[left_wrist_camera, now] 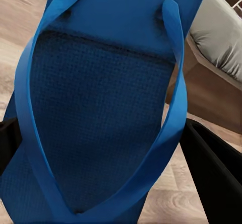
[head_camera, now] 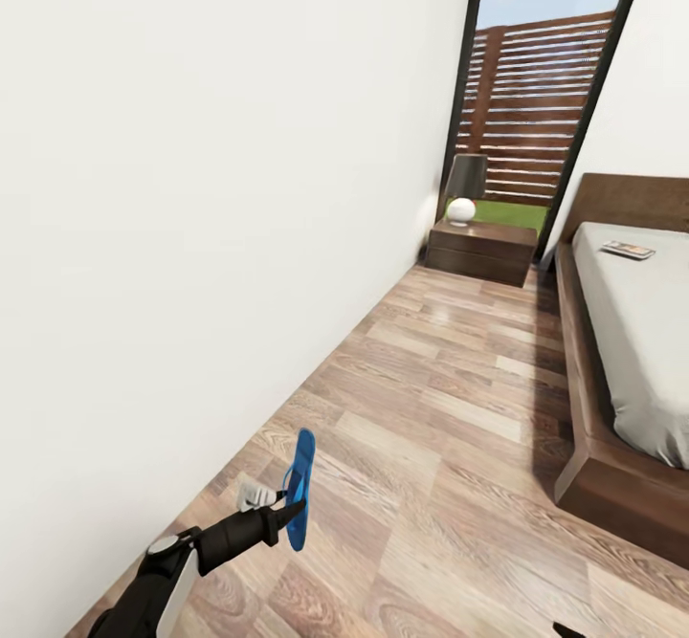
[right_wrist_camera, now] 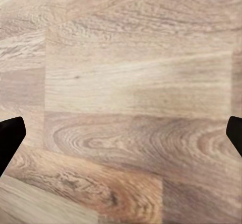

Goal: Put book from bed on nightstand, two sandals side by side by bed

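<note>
My left gripper (head_camera: pixel 287 507) holds one blue sandal (head_camera: pixel 300 489) up on its edge, over the floor (head_camera: pixel 450 408) near the wall. The book (head_camera: pixel 628 250) lies on the bed (head_camera: pixel 641 332), near the headboard. My right gripper's (right_wrist_camera: pixel 121 136) fingers are wide apart.

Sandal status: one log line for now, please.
left pincer: holds sandal | book: on bed | right pincer: open, over floor

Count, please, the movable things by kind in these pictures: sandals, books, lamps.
Sandals: 1, the blue sandal held in the left gripper.
Books: 1, the book on the bed.
Lamps: 1, the lamp on the nightstand.
Total: 3.
</note>
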Motion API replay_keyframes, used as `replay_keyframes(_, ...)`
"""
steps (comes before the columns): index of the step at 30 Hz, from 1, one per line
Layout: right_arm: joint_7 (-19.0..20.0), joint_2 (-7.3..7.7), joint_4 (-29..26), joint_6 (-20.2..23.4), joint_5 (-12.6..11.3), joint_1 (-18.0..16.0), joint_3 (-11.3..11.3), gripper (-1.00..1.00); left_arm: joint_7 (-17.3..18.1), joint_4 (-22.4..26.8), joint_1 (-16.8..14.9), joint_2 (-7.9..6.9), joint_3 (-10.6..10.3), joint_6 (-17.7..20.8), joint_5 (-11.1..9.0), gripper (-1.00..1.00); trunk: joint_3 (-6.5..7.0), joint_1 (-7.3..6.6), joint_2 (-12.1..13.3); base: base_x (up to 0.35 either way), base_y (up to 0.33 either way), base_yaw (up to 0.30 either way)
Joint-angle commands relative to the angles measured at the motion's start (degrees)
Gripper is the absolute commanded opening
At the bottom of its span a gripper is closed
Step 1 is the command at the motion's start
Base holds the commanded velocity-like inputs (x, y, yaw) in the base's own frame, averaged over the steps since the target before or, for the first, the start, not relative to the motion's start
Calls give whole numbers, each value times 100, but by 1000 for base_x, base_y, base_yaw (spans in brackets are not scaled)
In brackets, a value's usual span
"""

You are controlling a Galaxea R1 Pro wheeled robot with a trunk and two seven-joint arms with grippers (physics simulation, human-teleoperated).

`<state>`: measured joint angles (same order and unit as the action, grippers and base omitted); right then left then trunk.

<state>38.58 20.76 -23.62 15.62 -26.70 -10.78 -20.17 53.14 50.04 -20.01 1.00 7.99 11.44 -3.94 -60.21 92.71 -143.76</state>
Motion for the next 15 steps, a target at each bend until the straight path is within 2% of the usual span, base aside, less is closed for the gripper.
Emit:
replay_keyframes(1,17,-1,11,39,-38,-3,-20,100,30,-10,-3,7,18,46,-20,-100,18,-4,0,0,0,0)
replay_keyframes(15,18,5,50,-7,15,-3,-22,100,47,-39,-3,13,18,42,-20,-100,328,-40,18,0,0,0)
